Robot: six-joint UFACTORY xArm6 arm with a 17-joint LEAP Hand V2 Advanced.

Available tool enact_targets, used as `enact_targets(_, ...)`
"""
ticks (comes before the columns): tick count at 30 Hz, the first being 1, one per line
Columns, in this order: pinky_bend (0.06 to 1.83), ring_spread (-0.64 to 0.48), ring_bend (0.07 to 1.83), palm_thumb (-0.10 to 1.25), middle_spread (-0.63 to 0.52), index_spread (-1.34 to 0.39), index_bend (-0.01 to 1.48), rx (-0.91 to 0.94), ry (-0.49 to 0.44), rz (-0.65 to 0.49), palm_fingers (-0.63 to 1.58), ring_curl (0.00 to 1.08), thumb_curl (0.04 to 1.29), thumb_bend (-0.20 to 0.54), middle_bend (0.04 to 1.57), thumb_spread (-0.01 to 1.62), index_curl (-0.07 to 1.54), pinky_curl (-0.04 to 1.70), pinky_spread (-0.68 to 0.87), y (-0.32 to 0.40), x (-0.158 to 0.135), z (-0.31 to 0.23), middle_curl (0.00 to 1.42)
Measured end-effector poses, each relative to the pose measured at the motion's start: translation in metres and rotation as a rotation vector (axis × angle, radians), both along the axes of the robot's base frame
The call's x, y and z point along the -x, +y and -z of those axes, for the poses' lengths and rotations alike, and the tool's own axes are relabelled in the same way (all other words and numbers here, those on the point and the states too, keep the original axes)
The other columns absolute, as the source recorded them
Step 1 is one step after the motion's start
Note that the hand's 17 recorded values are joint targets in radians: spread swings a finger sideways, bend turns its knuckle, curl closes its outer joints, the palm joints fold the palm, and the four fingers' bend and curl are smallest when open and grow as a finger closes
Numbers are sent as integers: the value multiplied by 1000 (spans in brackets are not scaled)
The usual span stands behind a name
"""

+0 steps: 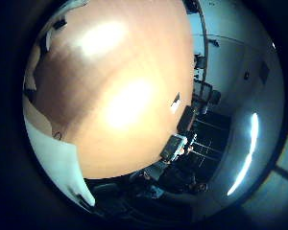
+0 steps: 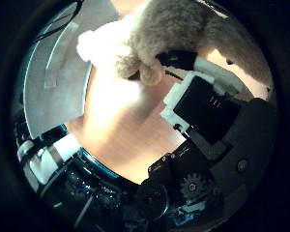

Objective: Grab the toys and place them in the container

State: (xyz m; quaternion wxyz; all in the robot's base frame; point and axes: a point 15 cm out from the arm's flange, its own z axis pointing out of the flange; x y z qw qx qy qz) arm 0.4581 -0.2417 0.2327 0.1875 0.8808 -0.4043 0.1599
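In the right thumb side palm view a plush toy (image 2: 169, 34) of tan and white fur lies close against my hand (image 2: 208, 111), above the wooden table (image 2: 126, 116). My white and black fingers (image 2: 184, 72) curl round the toy's underside and hold it. The right little finger side palm view shows the bare wooden table top (image 1: 115, 77) with one white finger (image 1: 62, 163) at the edge of the view.
A grey surface with white strips (image 2: 53, 68) lies beyond the table's edge. A small pale object (image 1: 175, 103) sits at the table's edge. Dark chairs and furniture (image 1: 187, 144) stand in the room past the table.
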Motion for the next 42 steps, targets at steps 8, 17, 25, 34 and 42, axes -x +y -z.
enact_targets(8, 844, -379, 1011, 977, -320, -495, 495, 9, 30, 108, 1149, 521, 338, -19, 912, 970, 677, 407, -622, -15, 25, -56, 637)
enact_targets(17, 854, -369, 1020, 978, -317, -504, 483, -97, -75, 164, 1143, 514, 333, -19, 924, 970, 712, 404, -619, -4, 16, -174, 630)
enact_targets(25, 854, -340, 1048, 979, -323, -511, 461, -144, -146, 72, 1151, 513, 332, -19, 928, 970, 732, 400, -623, 77, 23, -243, 622)
enact_targets(34, 856, -331, 1056, 976, -324, -516, 458, -190, -157, -18, 1151, 503, 332, -19, 932, 973, 752, 397, -624, 172, 31, -257, 617)
enact_targets(42, 855, -334, 1060, 975, -322, -517, 459, -206, -104, -58, 1154, 498, 333, -19, 938, 974, 757, 395, -623, 217, 39, -237, 611)
